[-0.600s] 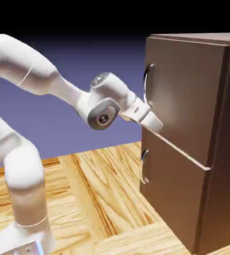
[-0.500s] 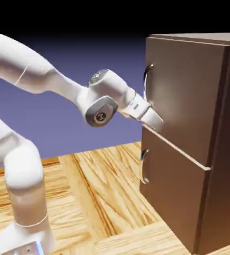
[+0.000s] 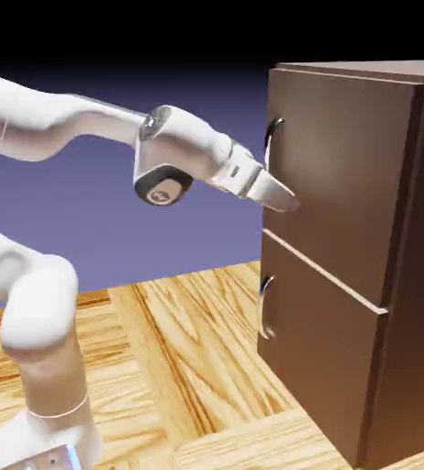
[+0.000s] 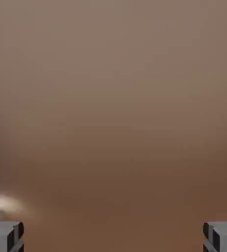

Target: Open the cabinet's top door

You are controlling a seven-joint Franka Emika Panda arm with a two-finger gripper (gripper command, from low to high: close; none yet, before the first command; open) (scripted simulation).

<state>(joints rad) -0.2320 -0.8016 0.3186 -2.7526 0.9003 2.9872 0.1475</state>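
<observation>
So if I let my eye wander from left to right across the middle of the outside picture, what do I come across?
The white robot arm, then its gripper with jaws apart, then the upper door of the dark brown cabinet.

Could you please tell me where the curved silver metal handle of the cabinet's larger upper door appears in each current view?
Exterior view: the curved silver metal handle is right of centre, in the upper half, along the door's left edge.
Hand view: I cannot make it out for certain; only a pale smear shows at the lower left.
Shared landmark: the flat dark brown upper door panel, which fills most of the hand view.
</observation>
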